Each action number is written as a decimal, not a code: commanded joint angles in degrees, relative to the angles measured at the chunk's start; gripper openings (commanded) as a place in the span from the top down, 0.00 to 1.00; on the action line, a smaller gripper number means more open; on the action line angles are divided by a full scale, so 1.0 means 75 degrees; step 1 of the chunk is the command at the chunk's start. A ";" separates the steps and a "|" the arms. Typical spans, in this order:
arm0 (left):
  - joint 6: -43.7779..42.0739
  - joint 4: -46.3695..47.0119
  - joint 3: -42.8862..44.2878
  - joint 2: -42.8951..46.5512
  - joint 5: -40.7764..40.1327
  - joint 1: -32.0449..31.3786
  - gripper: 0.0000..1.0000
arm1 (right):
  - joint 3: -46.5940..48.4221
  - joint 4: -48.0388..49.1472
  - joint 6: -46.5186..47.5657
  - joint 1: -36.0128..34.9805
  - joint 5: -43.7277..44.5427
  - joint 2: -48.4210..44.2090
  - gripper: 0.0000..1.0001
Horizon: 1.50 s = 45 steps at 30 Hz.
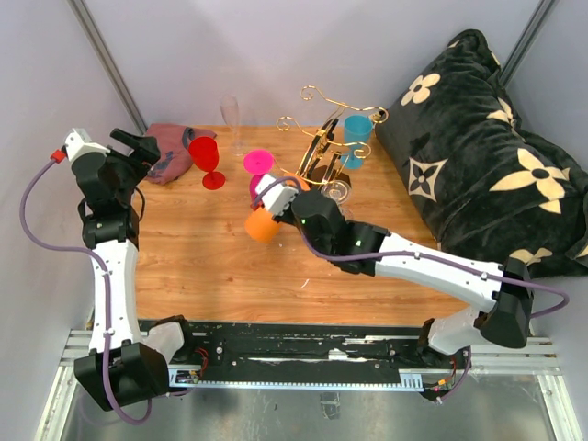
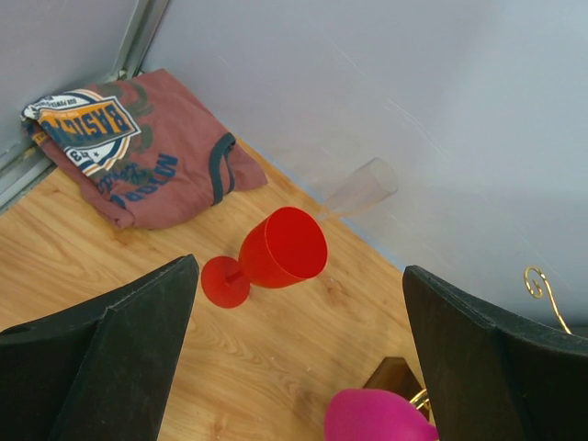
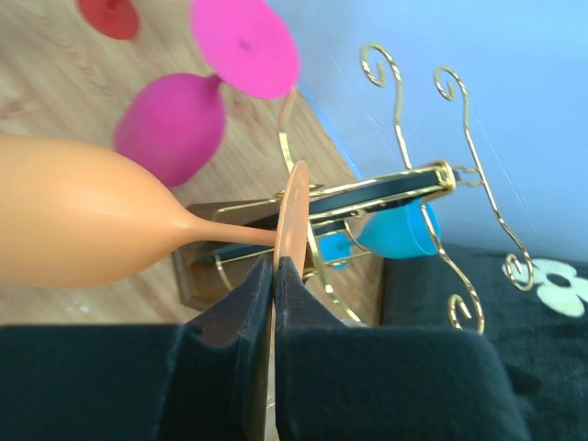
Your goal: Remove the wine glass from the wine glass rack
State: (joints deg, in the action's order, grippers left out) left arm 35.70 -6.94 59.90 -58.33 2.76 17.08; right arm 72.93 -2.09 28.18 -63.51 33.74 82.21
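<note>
The wine glass rack [image 1: 323, 154] stands at the table's back middle, a dark wooden base [image 3: 189, 281] with gold wire arms. My right gripper [image 3: 276, 263] is shut on the foot rim of an orange wine glass [image 1: 262, 224], which lies tilted with its bowl [image 3: 73, 220] towards the near left. Its foot sits close to the rack's wires; I cannot tell whether they touch. A pink glass [image 1: 258, 163] hangs on the rack, and a blue glass [image 1: 356, 136] stands behind it. At the far left my left gripper [image 1: 138, 147] is open and holds nothing.
A red glass [image 2: 276, 253] stands on the wooden table [image 1: 202, 257] near a folded maroon shirt [image 2: 138, 147]. A clear flute [image 1: 230, 115] stands by the back wall. A clear glass [image 1: 337, 190] hangs on the rack. A black flowered pillow [image 1: 487, 138] fills the right side.
</note>
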 commanded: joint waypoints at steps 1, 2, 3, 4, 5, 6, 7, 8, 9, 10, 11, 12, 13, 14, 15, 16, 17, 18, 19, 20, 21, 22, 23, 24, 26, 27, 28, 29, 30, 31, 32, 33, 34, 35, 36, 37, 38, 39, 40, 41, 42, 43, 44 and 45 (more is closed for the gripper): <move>-0.0010 0.0370 -0.0226 0.0206 0.0084 0.0043 0.01 | 0.0172 -0.0449 -0.0152 -0.0797 0.0440 -0.0328 0.99; -0.0034 0.0364 -0.0222 0.0222 0.0057 0.0043 0.01 | 0.0182 -0.0514 -0.0190 -0.0928 0.0533 -0.0357 0.99; -0.0043 0.0344 -0.0218 0.0229 0.0033 0.0043 0.01 | 0.0229 -0.0706 -0.0341 -0.1014 0.0502 -0.0387 0.99; -0.0038 0.0312 -0.0198 0.0224 0.0036 0.0046 0.01 | 0.0357 -0.1008 -0.0668 -0.1063 0.0340 -0.0426 0.99; -0.0038 0.0288 -0.0175 0.0207 0.0075 0.0043 0.01 | 0.0487 -0.1387 -0.1031 -0.1071 0.0104 -0.0487 0.99; -0.0054 0.0249 -0.0154 0.0196 0.0112 0.0043 0.01 | 0.0589 -0.1696 -0.1460 -0.1082 -0.0130 -0.0572 0.99; -0.0066 0.0218 -0.0149 0.0195 0.0118 0.0043 0.01 | 0.0618 -0.1943 -0.1916 -0.1083 -0.0428 -0.0700 0.99; -0.0081 0.0200 -0.0147 0.0201 0.0115 0.0043 0.01 | 0.0597 -0.2179 -0.2368 -0.1073 -0.0718 -0.0837 0.99; -0.0103 0.0196 -0.0153 0.0212 0.0102 0.0043 0.01 | 0.0489 -0.2336 -0.2840 -0.1069 -0.0947 -0.1014 0.99; -0.0118 0.0194 -0.0158 0.0226 0.0095 0.0043 0.01 | 0.0290 -0.2487 -0.3311 -0.1047 -0.1302 -0.1198 0.99; -0.0120 0.0195 -0.0164 0.0229 0.0087 0.0043 0.01 | 0.0128 -0.2606 -0.3743 -0.1014 -0.1611 -0.1392 0.99; -0.0117 0.0195 -0.0181 0.0240 0.0103 0.0043 0.01 | -0.0098 -0.2681 -0.4203 -0.0978 -0.1892 -0.1620 0.99; -0.0100 0.0210 -0.0186 0.0241 0.0139 0.0043 0.01 | -0.0341 -0.2696 -0.4624 -0.0903 -0.2256 -0.1839 0.99; -0.0081 0.0230 -0.0190 0.0237 0.0168 0.0043 0.01 | -0.0632 -0.2660 -0.5113 -0.0818 -0.2652 -0.2096 0.99; -0.0059 0.0232 -0.0183 0.0232 0.0191 0.0043 0.01 | -0.0930 -0.2592 -0.5534 -0.0759 -0.2974 -0.2404 0.99; -0.0042 0.0239 -0.0182 0.0221 0.0227 0.0043 0.01 | -0.1203 -0.2506 -0.6030 -0.0696 -0.3312 -0.2596 0.99; -0.0037 0.0246 -0.0172 0.0210 0.0252 0.0043 0.01 | -0.1544 -0.2358 -0.6431 -0.0620 -0.3699 -0.2837 0.99; -0.0038 0.0232 -0.0160 0.0207 0.0264 0.0043 0.01 | -0.1895 -0.2165 -0.6790 -0.0545 -0.3988 -0.3078 0.99; -0.0038 0.0226 -0.0148 0.0206 0.0269 0.0043 0.01 | -0.2235 -0.1983 -0.7114 -0.0391 -0.4292 -0.3281 0.99; -0.0028 0.0223 -0.0147 0.0206 0.0290 0.0043 0.01 | -0.2595 -0.1794 -0.7489 -0.0147 -0.4688 -0.3498 0.99; -0.0026 0.0225 -0.0150 0.0206 0.0300 0.0043 0.01 | -0.2953 -0.1588 -0.7761 0.0151 -0.5068 -0.3702 0.99; -0.0032 0.0225 -0.0147 0.0206 0.0304 0.0043 0.01 | -0.3353 -0.1360 -0.8026 0.0460 -0.5524 -0.3920 0.99; -0.0028 0.0230 -0.0147 0.0206 0.0322 0.0043 0.01 | -0.3730 -0.1158 -0.8307 0.0875 -0.5955 -0.4112 0.99; -0.0026 0.0230 -0.0148 0.0206 0.0326 0.0043 0.01 | -0.4112 -0.0819 -0.8563 0.1275 -0.6460 -0.4279 0.99; -0.0037 0.0211 -0.0124 0.0196 0.0324 0.0039 0.02 | -0.4893 -0.0238 -0.9054 0.2045 -0.7401 -0.4534 0.99; -0.0038 0.0212 -0.0123 0.0195 0.0330 0.0041 0.02 | -0.5279 0.0089 -0.9321 0.2393 -0.7843 -0.4620 0.99; -0.0038 0.0211 -0.0123 0.0195 0.0334 0.0035 0.02 | -0.5679 0.0533 -0.9580 0.2735 -0.8405 -0.4667 0.99; -0.0038 0.0210 -0.0123 0.0184 0.0336 0.0033 0.02 | -0.6057 0.0947 -0.9878 0.3033 -0.8772 -0.4664 0.99; -0.0039 0.0216 -0.0132 0.0179 0.0339 0.0033 0.02 | -0.6434 0.1409 -1.0177 0.3376 -0.9135 -0.4608 0.99; -0.0028 0.0240 -0.0145 0.0172 0.0361 0.0033 0.02 | -0.6868 0.1962 -1.0461 0.3674 -0.9462 -0.4525 0.99; -0.0035 0.0245 -0.0141 0.0163 0.0377 0.0031 0.02 | -0.7193 0.2496 -1.0753 0.3898 -0.9737 -0.4396 0.99; -0.0048 0.0237 -0.0136 0.0161 0.0378 0.0031 0.02 | -0.7422 0.2898 -1.0935 0.4110 -0.9975 -0.4229 0.99; -0.0060 0.0237 -0.0145 0.0154 0.0377 0.0031 0.02 | -0.7612 0.3272 -1.1108 0.4319 -1.0207 -0.4040 0.99; -0.0061 0.0245 -0.0138 0.0149 0.0385 0.0031 0.02 | -0.7822 0.3746 -1.1339 0.4487 -1.0468 -0.3804 0.99; -0.0077 0.0251 -0.0129 0.0138 0.0392 0.0031 0.01 | -0.7978 0.4191 -1.1521 0.4598 -1.0688 -0.3557 0.99; -0.0084 0.0251 -0.0124 0.0127 0.0387 0.0031 0.02 | -0.8064 0.4503 -1.1629 0.4680 -1.0873 -0.3325 0.99; -0.0085 0.0247 -0.0123 0.0116 0.0386 0.0031 0.02 | -0.8121 0.4760 -1.1657 0.4802 -1.1067 -0.3093 0.99; -0.0085 0.0256 -0.0123 0.0110 0.0386 0.0031 0.02 | -0.8174 0.5024 -1.1692 0.4915 -1.1223 -0.2883 0.99; -0.0077 0.0269 -0.0132 0.0096 0.0402 0.0031 0.02 | -0.8222 0.5326 -1.1750 0.5003 -1.1358 -0.2650 0.99; -0.0065 0.0290 -0.0152 0.0090 0.0425 0.0031 0.02 | -0.8233 0.5538 -1.1756 0.5094 -1.1501 -0.2416 0.99; -0.0053 0.0316 -0.0171 0.0089 0.0444 0.0031 0.02 | -0.8231 0.5691 -1.1670 0.5173 -1.1631 -0.2068 0.99; -0.0053 0.0323 -0.0182 0.0083 0.0455 0.0031 0.02 | -0.8176 0.5669 -1.1482 0.5265 -1.1766 -0.1788 0.99; -0.0051 0.0327 -0.0194 0.0084 0.0454 0.0031 0.02 | -0.8096 0.5555 -1.1257 0.5354 -1.1889 -0.1507 0.99; -0.0060 0.0336 -0.0205 0.0078 0.0456 0.0031 0.02 | -0.8023 0.5494 -1.1075 0.5412 -1.1984 -0.1233 0.99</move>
State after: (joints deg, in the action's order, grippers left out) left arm 35.81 -6.13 58.46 -57.65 5.21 17.08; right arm 11.79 32.23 -56.86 -25.34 -48.88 67.22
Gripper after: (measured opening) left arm 0.984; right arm 0.019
